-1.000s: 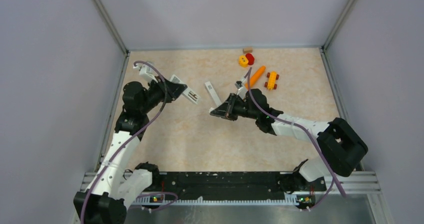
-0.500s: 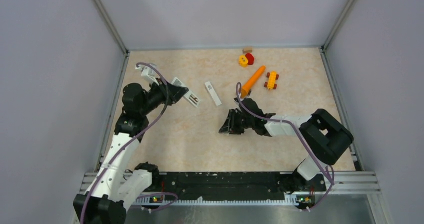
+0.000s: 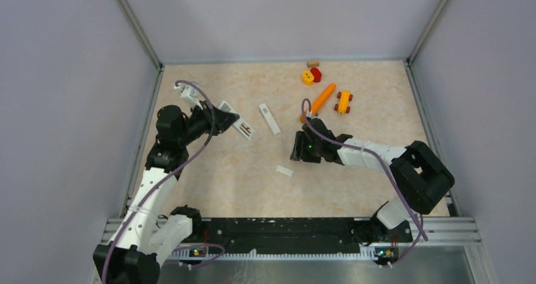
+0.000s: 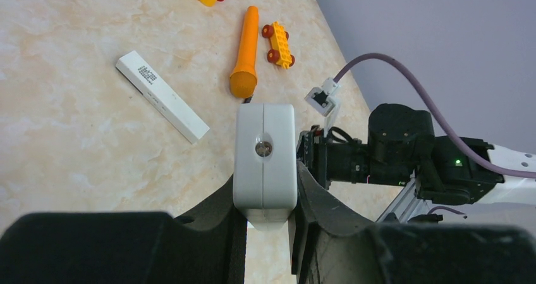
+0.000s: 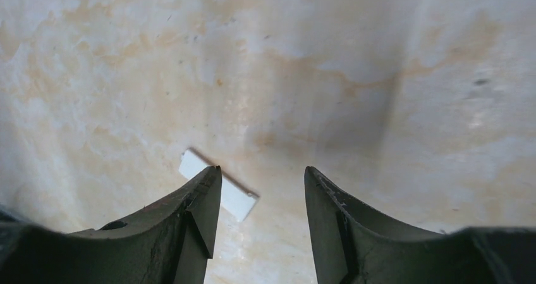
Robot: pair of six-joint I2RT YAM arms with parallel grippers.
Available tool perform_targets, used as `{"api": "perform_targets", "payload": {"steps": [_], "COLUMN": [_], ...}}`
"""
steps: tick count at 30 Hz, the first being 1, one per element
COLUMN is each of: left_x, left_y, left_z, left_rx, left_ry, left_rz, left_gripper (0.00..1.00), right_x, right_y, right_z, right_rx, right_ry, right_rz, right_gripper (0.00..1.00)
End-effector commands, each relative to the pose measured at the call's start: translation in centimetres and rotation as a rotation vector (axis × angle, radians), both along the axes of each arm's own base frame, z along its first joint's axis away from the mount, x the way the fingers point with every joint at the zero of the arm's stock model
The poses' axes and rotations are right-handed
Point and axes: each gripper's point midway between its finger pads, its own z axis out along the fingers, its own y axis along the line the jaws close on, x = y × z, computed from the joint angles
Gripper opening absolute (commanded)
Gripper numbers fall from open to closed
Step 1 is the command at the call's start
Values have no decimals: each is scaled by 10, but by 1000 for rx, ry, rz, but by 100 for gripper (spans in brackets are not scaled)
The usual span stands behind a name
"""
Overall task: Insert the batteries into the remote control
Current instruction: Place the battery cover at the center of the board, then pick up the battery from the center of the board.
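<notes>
Clamping the slim white bar-shaped remote control (image 3: 240, 126) with a dark patch near its free end, left pincer (image 3: 225, 116) holds it over the left-rear part of the beige marbled bench (image 3: 215, 183). From the left wrist, the remote's white butt end sits tight between both fingers (image 4: 235, 202). Right pincer (image 3: 296, 152) hangs near bench centre, jaws apart, nothing between them. A small flat white rectangular piece (image 3: 284, 170) lies on the bench just beside it, and the right wrist view shows it partly hidden behind one fingertip. A flat white bar with small black print (image 3: 270, 118) lies between the two pincers. An orange carrot toy (image 3: 323, 97), a yellow toy car with red wheels (image 3: 343, 102) and yellow and red blocks (image 3: 311, 76) sit at the rear right. Batteries: cannot tell where.
</notes>
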Motion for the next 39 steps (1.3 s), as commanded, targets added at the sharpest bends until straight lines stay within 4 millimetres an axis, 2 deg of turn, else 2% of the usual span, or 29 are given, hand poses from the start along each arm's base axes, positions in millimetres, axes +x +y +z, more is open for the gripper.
{"api": "perform_targets", "payload": {"steps": [1, 3, 6, 7, 10, 16, 20, 26, 30, 34, 39], "left_x": [2, 1, 0, 0, 0, 0, -1, -6, -9, -17, -27], "left_y": [2, 0, 0, 0, 0, -1, -1, -13, -19, -25, -32], "left_z": [6, 6, 6, 5, 4, 3, 1, 4, 7, 10, 11], "left_rx": [9, 3, -4, -4, -8, -10, -12, -42, -61, -69, -87], "left_ry": [-41, -35, -31, -28, -25, -20, -15, -21, -28, -47, -46], "left_rz": [-1, -9, -12, -12, -11, -13, -17, -109, -154, -219, -303], "left_gripper": [0, 0, 0, 0, 0, 0, 0, 0, 0, 0, 0], "right_x": [47, 59, 81, 87, 108, 136, 144, 153, 157, 155, 152], "right_y": [-40, -55, -64, -66, -69, -64, -72, -69, -71, -79, -90], "right_z": [32, 34, 39, 39, 33, 23, 14, 11, 1, -6, -1], "right_rx": [-148, -196, -221, -230, -266, -330, -388, -377, -420, -474, -502], "right_ry": [-161, -184, -222, -232, -241, -233, -228, -262, -253, -234, -253], "right_rz": [-179, -256, -323, -334, -375, -406, -465, -473, -476, -498, -534], "right_gripper": [51, 50, 50, 52, 66, 67, 65, 64, 64, 59, 54]}}
